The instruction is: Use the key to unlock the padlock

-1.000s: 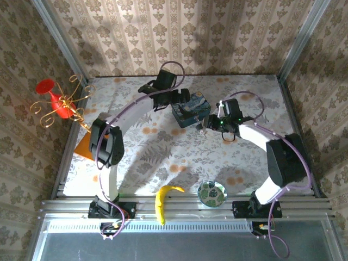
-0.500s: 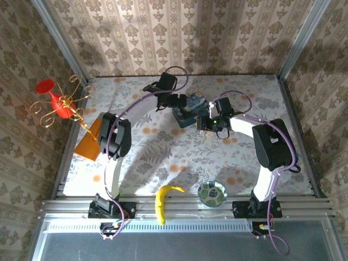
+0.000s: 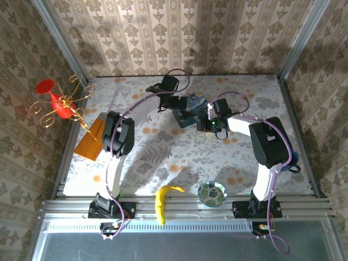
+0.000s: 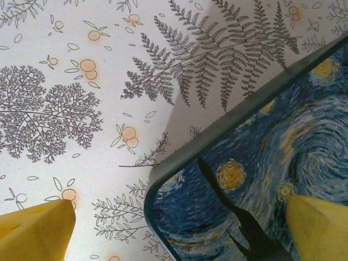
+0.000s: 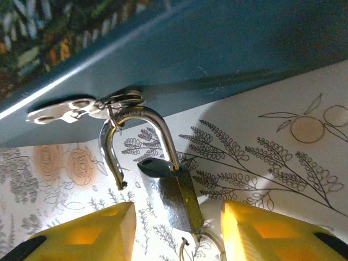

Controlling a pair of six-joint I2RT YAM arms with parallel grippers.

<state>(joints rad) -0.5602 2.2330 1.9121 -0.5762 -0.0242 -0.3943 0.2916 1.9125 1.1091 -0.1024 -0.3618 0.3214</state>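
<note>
Right hand [image 5: 176, 231] moved closer to the dark padlock [image 5: 175, 200], silvery shackle open.

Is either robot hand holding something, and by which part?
Nothing is held. The right gripper has its jaws open either side of the padlock, hanging by its shackle from the blue box. The left gripper is open above that box.

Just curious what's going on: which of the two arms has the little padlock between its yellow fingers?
The right arm: the padlock hangs from the blue box's latch between its fingers, ungripped. The left arm's fingers straddle the box's corner instead.
</note>
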